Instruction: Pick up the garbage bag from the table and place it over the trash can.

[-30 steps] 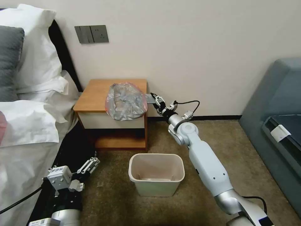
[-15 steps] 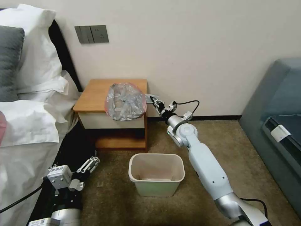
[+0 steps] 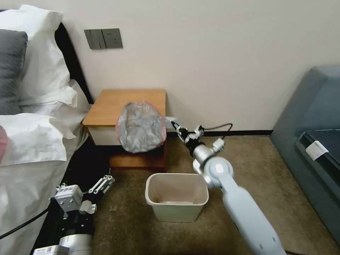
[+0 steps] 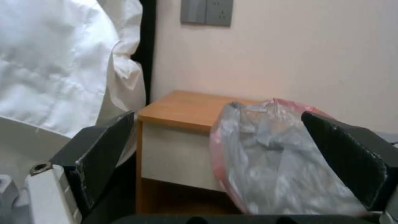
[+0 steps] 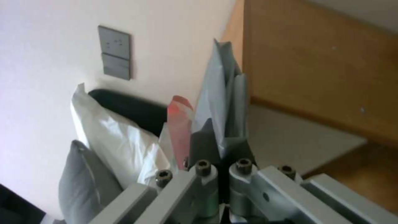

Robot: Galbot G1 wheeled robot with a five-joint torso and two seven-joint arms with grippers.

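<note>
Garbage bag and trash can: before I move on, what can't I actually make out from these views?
- Head view: the right gripper pinches a corner of the garbage bag; the bag hides its opening and part of the table front.
- Head view: the trash can near wall hides most of its floor.
- Left wrist view: the left gripper, open, has one finger covering the bag's far edge.

White pillows [image 3: 39, 46] heaped on a bed, grey wall switches [image 3: 103, 38] above, a blue-grey sofa [image 3: 311, 141] opposite.
</note>
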